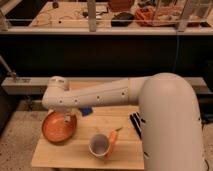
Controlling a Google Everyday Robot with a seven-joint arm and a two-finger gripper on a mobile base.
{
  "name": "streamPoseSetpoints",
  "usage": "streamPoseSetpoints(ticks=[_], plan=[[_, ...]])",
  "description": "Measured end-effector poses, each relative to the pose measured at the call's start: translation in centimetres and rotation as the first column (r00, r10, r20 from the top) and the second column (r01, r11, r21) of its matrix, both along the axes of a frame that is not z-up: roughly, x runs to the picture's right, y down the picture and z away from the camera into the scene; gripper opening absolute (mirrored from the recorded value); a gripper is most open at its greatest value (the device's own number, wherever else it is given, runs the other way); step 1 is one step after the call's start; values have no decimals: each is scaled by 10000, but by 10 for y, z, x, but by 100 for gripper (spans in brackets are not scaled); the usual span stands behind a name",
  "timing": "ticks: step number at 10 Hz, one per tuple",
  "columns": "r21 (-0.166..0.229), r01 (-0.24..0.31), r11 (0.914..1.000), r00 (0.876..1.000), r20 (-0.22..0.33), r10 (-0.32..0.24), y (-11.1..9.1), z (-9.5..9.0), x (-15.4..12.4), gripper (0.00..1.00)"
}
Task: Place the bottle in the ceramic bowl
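The orange ceramic bowl (56,129) sits at the left end of the wooden table (75,155). My white arm reaches across from the right, and its wrist bends down over the bowl. The gripper (67,119) hangs just above the bowl's right inner side. A small pale shape shows at the gripper's tip, over the bowl. I cannot tell whether it is the bottle or part of the gripper. No bottle shows anywhere else on the table.
A white cup (100,146) stands at the table's front middle, with an orange carrot-like item (113,137) leaning beside it. A blue object (86,111) lies behind the bowl under the arm. Dark utensils (135,123) lie at the right. A dark counter stands behind.
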State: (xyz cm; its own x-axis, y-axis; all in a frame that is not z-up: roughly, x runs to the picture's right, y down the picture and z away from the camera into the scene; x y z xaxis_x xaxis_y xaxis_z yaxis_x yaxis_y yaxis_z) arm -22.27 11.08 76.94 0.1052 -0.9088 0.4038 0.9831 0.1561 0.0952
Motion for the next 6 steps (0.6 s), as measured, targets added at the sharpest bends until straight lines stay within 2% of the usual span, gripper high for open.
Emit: streamPoseSetpoints(ticks=[6], plan=[[-94,238,9997,9994,259,-236,3,0,-9,12]])
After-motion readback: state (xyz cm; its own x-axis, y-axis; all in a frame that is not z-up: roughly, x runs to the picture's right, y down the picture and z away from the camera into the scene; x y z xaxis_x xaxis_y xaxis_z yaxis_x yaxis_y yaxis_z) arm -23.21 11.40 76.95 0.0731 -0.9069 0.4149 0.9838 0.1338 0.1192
